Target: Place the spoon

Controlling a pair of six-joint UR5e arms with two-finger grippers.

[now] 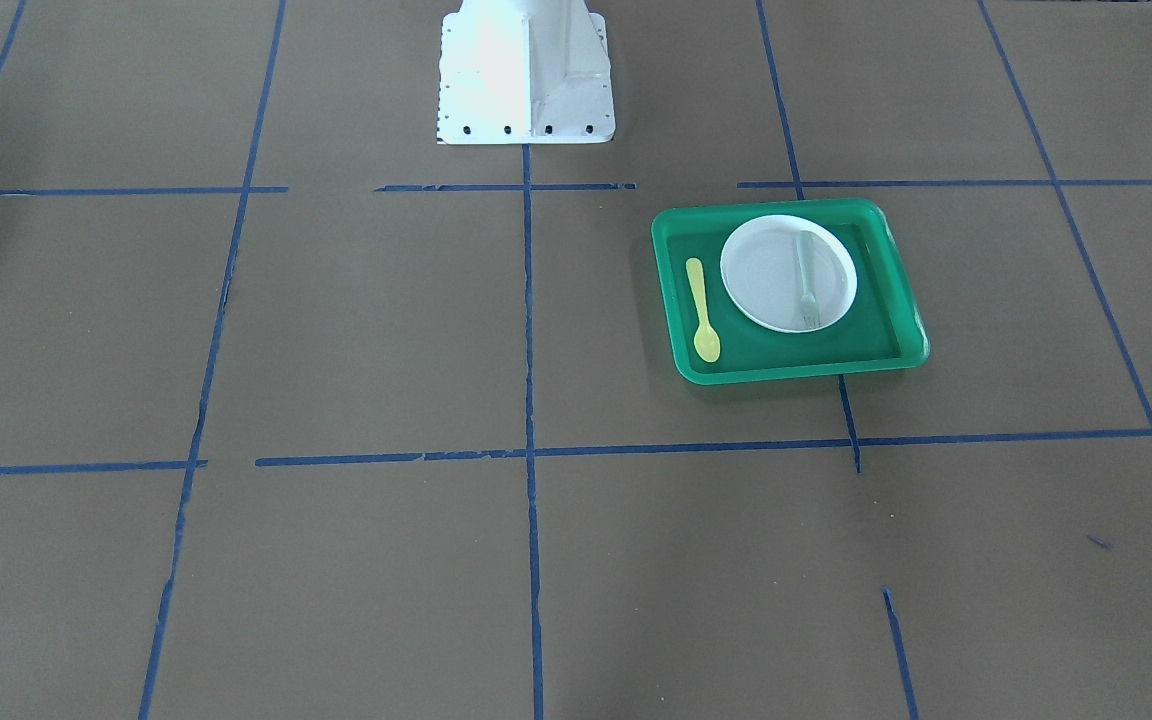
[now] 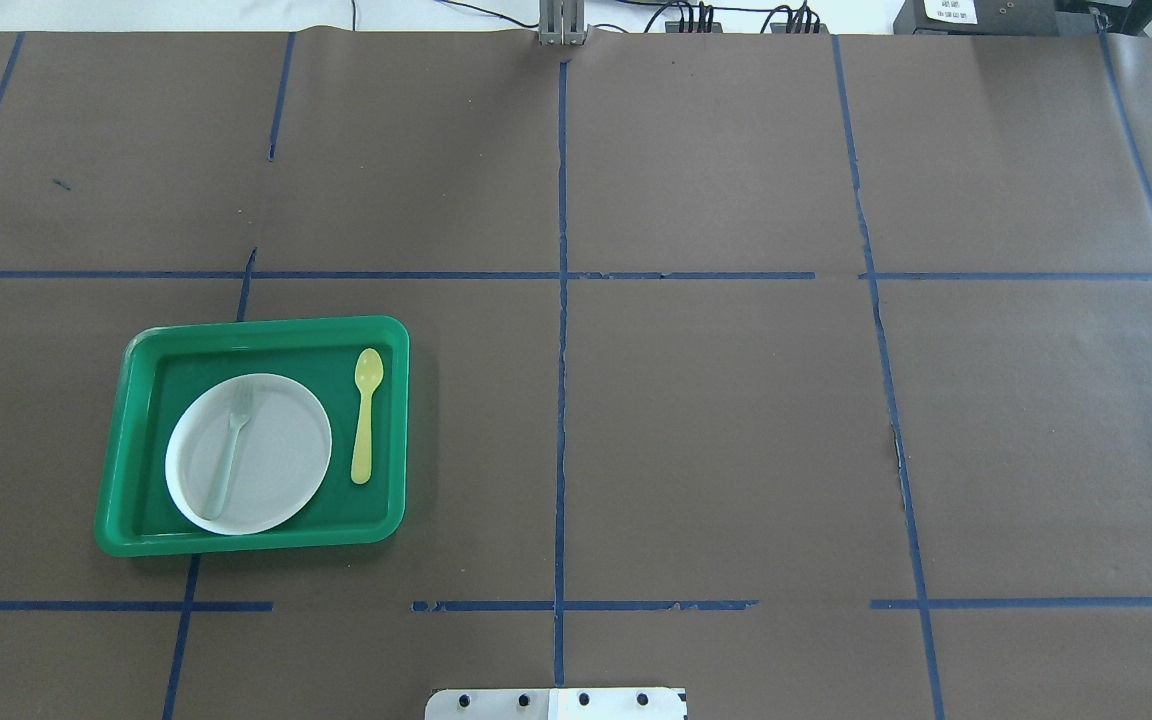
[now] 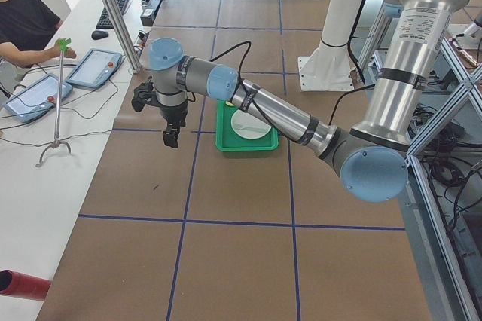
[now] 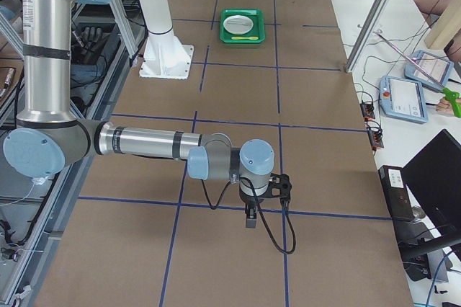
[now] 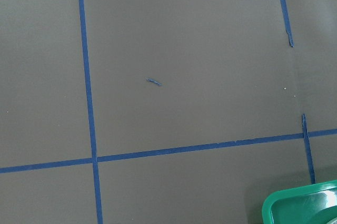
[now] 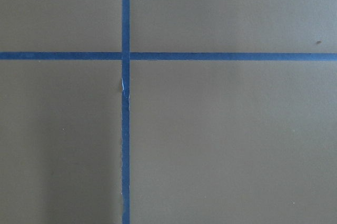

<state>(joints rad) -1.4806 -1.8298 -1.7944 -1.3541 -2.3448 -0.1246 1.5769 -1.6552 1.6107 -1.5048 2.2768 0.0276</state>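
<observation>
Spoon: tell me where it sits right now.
In the overhead view the spoon lies flat in the green tray at left, just right of the white plate, not touching it.

Brown paper-covered table [image 2: 736, 430], blue tape grid [image 2: 562, 300]. Directly on it: green tray [image 2: 266, 325] in the overhead view's left-centre, and a white base plate [image 2: 556, 705] at its bottom centre edge.

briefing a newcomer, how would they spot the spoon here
On the brown paper-covered table, find the green rectangular plastic tray on the robot's left side. The small yellow plastic spoon lies on the tray floor beside the round white plate. It is yellow, unlike the pale grey-green fork resting on the plate.
</observation>
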